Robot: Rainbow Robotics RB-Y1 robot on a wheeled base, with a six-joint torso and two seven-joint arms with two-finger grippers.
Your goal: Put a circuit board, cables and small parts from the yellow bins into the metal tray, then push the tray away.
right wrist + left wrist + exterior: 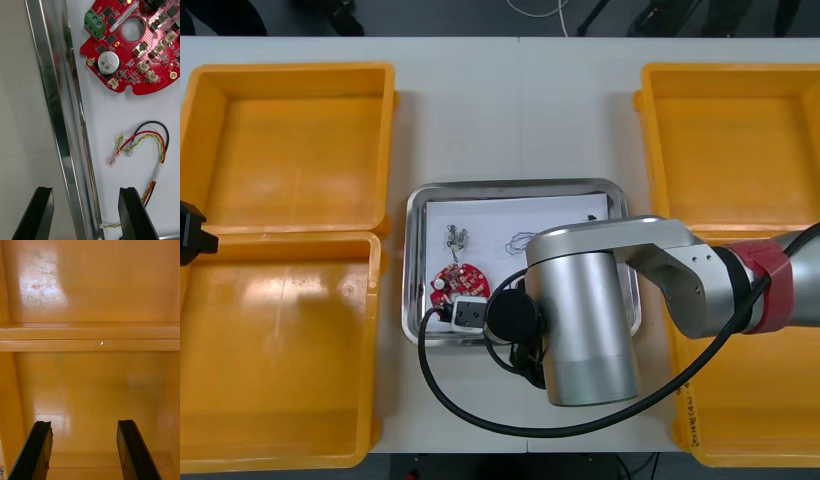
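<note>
Right gripper (85, 191) astride the tray rim, fingers wide

Closest to the front camera, the right arm (590, 310) is seen reaching across the near part of the metal tray (418, 260), between the yellow bins (290, 150). From its wrist, the two black fingers (131, 210) are seen set wide apart with nothing held between them. The tray's shiny rim (56, 112) passes up between them: one finger is placed over the bare table (18, 93) outside the tray, the other over the tray's white inside. Whether either finger touches the rim cannot be told.

Inside the tray, the round red circuit board (138, 48) is laid flat just beside that rim, beyond the fingers. A green terminal block, a silver round part, small white connectors and a round hole in its middle are carried on its face. Between the board and the inner finger, a red and yellow cable (150, 142) with a black strand is curled on the white floor, apart from the board.

In the front view, small metal parts (456, 238) are seen past the board (455, 280), with a thin looped cable (520, 240) beside them.

The left gripper (84, 423) is held over the bins on the left, its fingers likewise wide apart and gripping nothing.
</note>
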